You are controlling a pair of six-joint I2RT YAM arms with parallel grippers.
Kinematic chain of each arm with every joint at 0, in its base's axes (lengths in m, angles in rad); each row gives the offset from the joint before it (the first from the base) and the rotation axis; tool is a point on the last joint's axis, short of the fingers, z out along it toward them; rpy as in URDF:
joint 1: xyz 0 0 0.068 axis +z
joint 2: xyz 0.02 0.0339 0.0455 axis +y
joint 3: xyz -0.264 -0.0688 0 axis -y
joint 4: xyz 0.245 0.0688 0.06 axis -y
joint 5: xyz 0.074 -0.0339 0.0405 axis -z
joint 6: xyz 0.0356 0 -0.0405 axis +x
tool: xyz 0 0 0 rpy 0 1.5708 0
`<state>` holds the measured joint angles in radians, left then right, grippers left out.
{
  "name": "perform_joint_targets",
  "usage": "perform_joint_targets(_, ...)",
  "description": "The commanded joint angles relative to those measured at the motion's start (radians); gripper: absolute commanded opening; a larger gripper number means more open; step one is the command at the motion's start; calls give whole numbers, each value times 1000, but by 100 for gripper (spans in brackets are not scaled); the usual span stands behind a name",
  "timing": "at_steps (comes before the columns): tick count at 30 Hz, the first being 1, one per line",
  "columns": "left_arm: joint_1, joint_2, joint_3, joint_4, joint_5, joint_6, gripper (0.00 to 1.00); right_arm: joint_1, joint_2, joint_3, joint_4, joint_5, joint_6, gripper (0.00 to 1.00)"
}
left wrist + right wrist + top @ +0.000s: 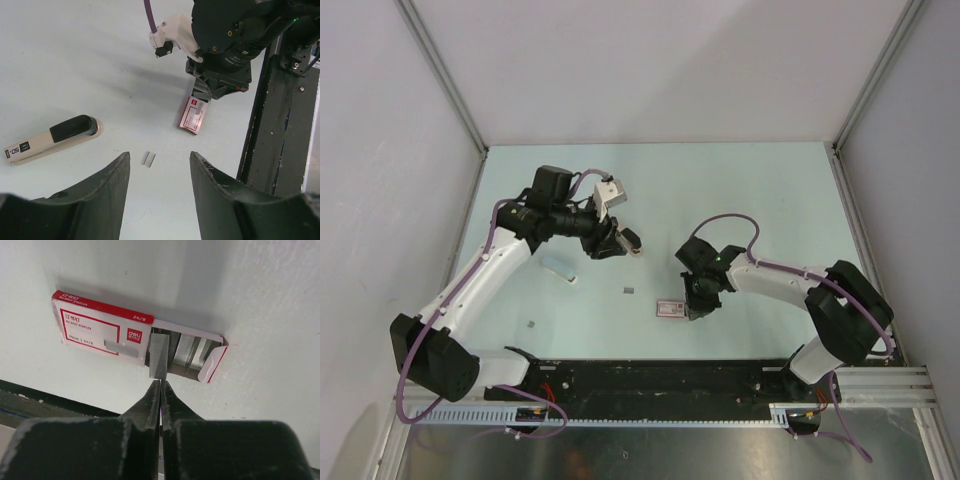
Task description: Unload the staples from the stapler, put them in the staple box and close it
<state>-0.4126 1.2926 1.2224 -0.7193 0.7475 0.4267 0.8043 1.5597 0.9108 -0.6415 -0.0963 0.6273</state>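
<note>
right wrist, open staple box [100, 330] holding strips [189, 351], right gripper [160, 382] pinching one strip [160, 356], left gripper [160, 159] wide, empty

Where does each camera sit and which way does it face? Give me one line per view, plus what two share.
Top external: above and behind the bases, facing down at the table; left arm and right arm show.
Left wrist: on the left arm, facing down at the stapler and a staple strip; its open left hand shows.
Right wrist: close above the staple box, facing down; its shut right hand shows.
Shared: left wrist and right wrist both see the staple box.
</note>
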Motion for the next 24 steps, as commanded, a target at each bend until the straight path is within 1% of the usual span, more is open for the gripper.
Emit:
perform_joint_targets(1, -6, -34, -9, 11, 30, 13, 57, -15, 14, -2, 33, -23, -17, 1)
perform_joint_targets(13, -7, -42, -13, 9, 31, 14, 57, -16, 35, 9, 55, -42, -24, 2)
perform_joint_targets(19, -6, -40, -12, 10, 35, 11, 57, -16, 22, 15, 52, -64, -30, 10)
perform_joint_targets(24, -8, -44, -12, 10, 37, 6, 57, -30, 11, 20, 64, -78, -25, 14)
